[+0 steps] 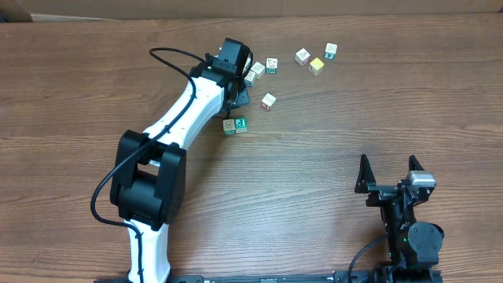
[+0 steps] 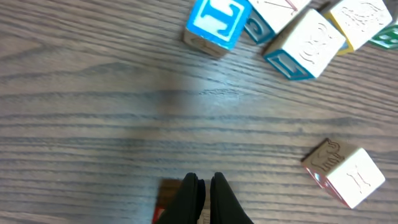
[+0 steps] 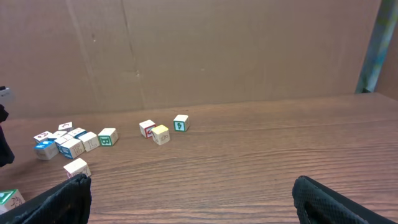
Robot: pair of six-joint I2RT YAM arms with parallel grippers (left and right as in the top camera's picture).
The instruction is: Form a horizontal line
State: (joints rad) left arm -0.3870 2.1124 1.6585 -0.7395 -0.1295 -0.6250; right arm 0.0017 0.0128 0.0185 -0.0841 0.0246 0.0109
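Overhead, nine small picture cubes can be counted on the surface [image 1: 377,110], all in its far half, and the left arm's wrist may hide more. The horizontal line [image 1: 264,67] lies just right of that wrist. Three of its cubes show from above, while the right wrist view shows about four in the row [image 3: 79,144], with a couple more crowded behind its left end. Its long axis runs roughly left to right, but the right end tilts a little toward the far edge, so it is not square to that edge. A trio sits further right and nearer the far edge, the yellow-faced cube [image 1: 317,66] in the middle of it. A lone cube [image 1: 269,101] lies on the near side of the line, and a touching pair [image 1: 235,124] lies nearer again, beside the arm. The whole near half, the centre and the right side of the surface are bare wood with room to move. The left gripper [image 2: 203,182] is closed with its fingers pressed together and nothing between them. A reddish-brown cube [image 2: 166,198] shows partly behind its tips, and I cannot tell whether they touch. The right gripper [image 1: 388,161] stands spread wide near the near right corner, well apart from every cube.
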